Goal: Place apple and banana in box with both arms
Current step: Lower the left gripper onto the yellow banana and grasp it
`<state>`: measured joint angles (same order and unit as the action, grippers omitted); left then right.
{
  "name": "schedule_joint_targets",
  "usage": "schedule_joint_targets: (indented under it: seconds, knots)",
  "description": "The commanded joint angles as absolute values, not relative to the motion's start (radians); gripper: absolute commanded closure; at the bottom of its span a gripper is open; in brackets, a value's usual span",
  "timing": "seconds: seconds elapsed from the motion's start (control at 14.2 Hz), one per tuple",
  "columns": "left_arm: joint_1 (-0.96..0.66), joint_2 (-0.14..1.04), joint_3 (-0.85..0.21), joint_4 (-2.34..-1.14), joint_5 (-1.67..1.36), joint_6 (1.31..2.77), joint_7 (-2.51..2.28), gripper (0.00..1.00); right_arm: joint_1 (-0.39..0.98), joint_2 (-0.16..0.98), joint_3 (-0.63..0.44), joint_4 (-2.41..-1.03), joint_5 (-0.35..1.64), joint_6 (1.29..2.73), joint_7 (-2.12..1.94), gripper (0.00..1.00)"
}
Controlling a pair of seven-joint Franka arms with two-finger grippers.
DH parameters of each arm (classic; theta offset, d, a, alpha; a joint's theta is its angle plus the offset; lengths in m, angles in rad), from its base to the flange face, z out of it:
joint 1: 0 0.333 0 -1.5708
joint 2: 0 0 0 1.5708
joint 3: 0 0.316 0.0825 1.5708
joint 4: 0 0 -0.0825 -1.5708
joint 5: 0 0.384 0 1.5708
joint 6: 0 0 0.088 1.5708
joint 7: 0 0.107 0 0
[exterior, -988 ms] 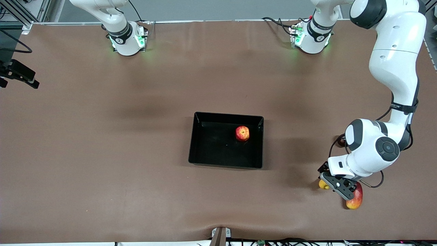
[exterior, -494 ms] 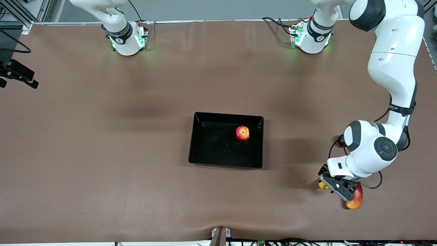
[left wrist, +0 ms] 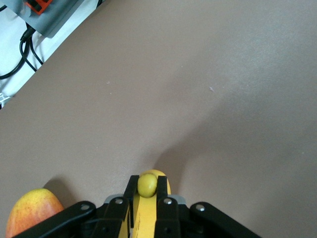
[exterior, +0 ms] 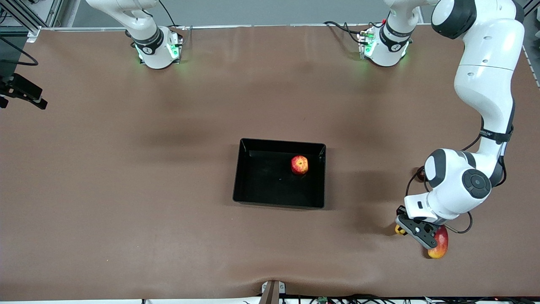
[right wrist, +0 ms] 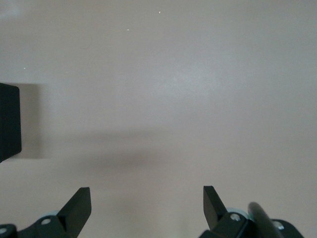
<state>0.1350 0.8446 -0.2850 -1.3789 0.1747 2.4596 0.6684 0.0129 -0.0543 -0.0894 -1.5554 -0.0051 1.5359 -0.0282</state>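
Observation:
The apple [exterior: 299, 164] lies in the black box [exterior: 265, 185] at mid-table, near the wall toward the left arm's end. My left gripper [exterior: 403, 230] is low at the table near the left arm's end, shut on the yellow banana [exterior: 398, 229]. In the left wrist view the fingers [left wrist: 130, 191] press both sides of the banana's end [left wrist: 147, 184]; my left gripper [left wrist: 147, 188] hides the rest of it. My right gripper [right wrist: 147, 198] is open and empty over bare table, at the edge of the front view. A corner of the box [right wrist: 9, 121] shows in the right wrist view.
A red-and-yellow mango-like fruit [exterior: 438, 248] lies right beside the left gripper and also shows in the left wrist view [left wrist: 32, 213]. A dark red fruit [exterior: 421, 174] peeks out by the left arm's wrist. My black right gripper is at the right arm's end.
The left arm's wrist has shifted very slightly over the banana. The banana's end, the apple and the box stay where they were.

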Motion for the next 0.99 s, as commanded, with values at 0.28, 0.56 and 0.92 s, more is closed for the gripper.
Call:
schedule_joint_targets:
  seconds: [0.28, 0.56, 0.92]
  knots:
    - [0.129, 0.821, -0.293, -1.358, 0.097, 2.405, 0.644, 1.0, 0.008, -0.054, -0.087, -1.549, -0.015, 1.526, -0.037, 0.0]
    - [0.13, 0.773, -0.296, -1.356, 0.084, 2.31, 0.589, 1.0, 0.006, -0.052, -0.087, -1.549, -0.015, 1.528, -0.037, 0.0]
    - [0.094, 0.677, -0.353, -1.359, 0.1, 2.204, 0.326, 1.0, 0.005, -0.052, -0.087, -1.549, -0.015, 1.526, -0.037, 0.0]
